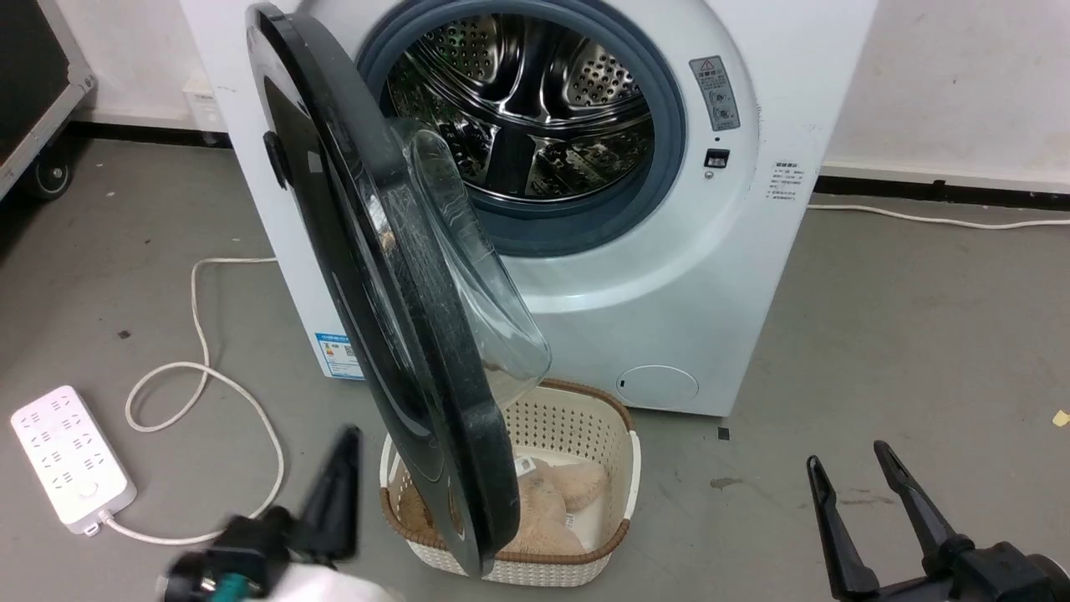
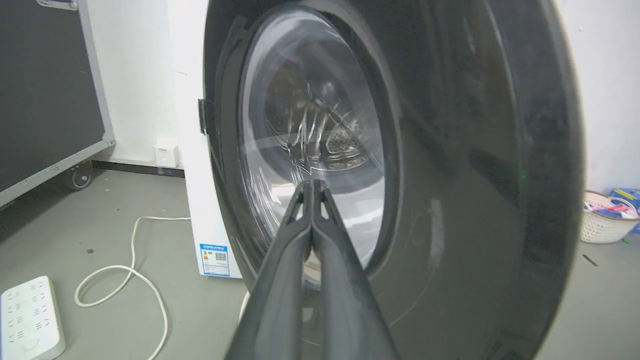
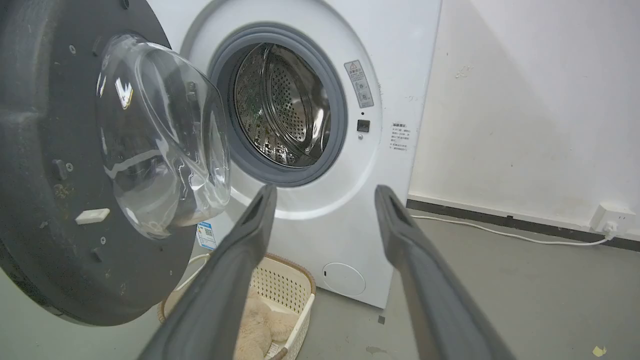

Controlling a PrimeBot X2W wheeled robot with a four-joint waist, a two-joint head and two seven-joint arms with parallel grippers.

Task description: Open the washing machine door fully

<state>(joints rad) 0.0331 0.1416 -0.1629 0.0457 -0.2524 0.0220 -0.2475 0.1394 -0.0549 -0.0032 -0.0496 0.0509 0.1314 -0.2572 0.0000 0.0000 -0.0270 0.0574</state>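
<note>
**Washing machine door stands swung out from the machine, closed left fingers before its outer face**

The door is open and hangs on its hinge at the left side of the white washing machine. In the head view it is seen almost from its edge. The clear glass bowl bulges toward the steel drum, which is uncovered. The lower edge of the door appears above a white basket that stands on the floor just in front of the machine (something beige and soft lies inside).

The left gripper is at the outer, glossy side of the door, low and near it. Its two fingers are pressed together and hold nothing. In the left wrist view the tips point at the glass centre; whether they touch it cannot be told.

The right gripper is well apart from the door, at the lower right, with its fingers spread and empty.

A white power strip and its cable lie on the floor at the left.
</note>
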